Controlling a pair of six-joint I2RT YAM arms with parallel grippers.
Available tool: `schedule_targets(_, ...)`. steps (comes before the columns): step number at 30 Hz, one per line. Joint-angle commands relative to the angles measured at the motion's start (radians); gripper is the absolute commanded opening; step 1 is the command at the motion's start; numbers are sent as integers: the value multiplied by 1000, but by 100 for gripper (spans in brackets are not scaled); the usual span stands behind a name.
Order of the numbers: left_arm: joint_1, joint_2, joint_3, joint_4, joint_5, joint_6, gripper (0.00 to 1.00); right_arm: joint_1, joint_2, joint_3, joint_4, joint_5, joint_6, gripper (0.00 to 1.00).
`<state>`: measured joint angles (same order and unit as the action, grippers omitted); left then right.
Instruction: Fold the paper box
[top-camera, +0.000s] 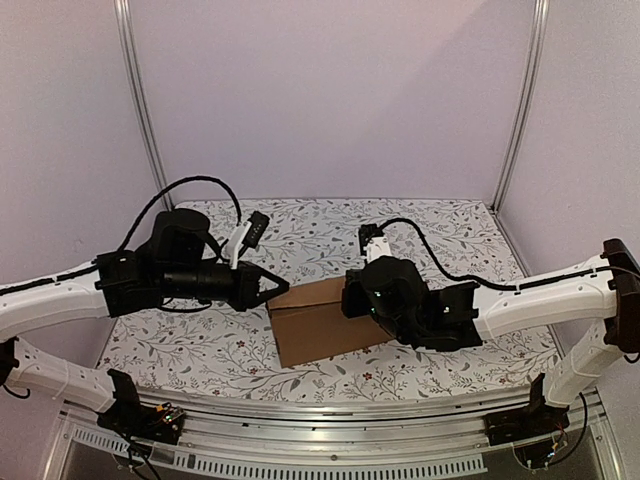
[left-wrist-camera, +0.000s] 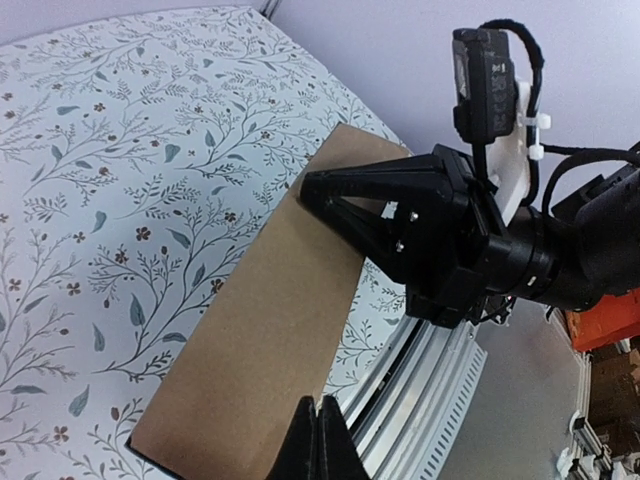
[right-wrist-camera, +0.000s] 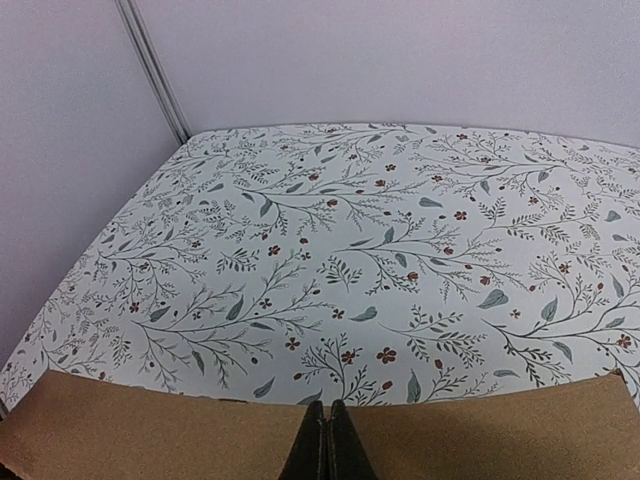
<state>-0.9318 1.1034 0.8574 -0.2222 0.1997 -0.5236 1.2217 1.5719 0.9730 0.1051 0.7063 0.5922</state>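
The paper box (top-camera: 315, 330) is plain brown cardboard, folded shut into a shallow box near the front middle of the table. My left gripper (top-camera: 284, 291) is shut, its tip just above the box's left top edge. In the left wrist view its shut fingers (left-wrist-camera: 318, 403) hover over the lid (left-wrist-camera: 250, 320) near a long edge. My right gripper (top-camera: 348, 292) is shut at the box's right top end. It also shows in the left wrist view (left-wrist-camera: 306, 186), its tip against the lid's far end. In the right wrist view the shut gripper (right-wrist-camera: 327, 406) sits over the lid's (right-wrist-camera: 150, 430) far edge.
The table has a white floral cloth (top-camera: 440, 240). Lilac walls with metal posts (top-camera: 140, 100) close in the back and sides. An aluminium rail (top-camera: 330, 410) runs along the near edge, just beside the box in the left wrist view (left-wrist-camera: 440, 400).
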Motion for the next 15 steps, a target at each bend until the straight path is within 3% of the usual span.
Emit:
schedule_targets(1,21,15,-43,96,65,8,0,3,68,-78,-200,-81,8,0)
schedule_targets(9,30,54,-321,343,104,-108,0,2,76,-84,-194,-85,16,0)
schedule_targets(15,35,63,-380,322,92,-107,0,2,68,-80,-197,-86,9,0)
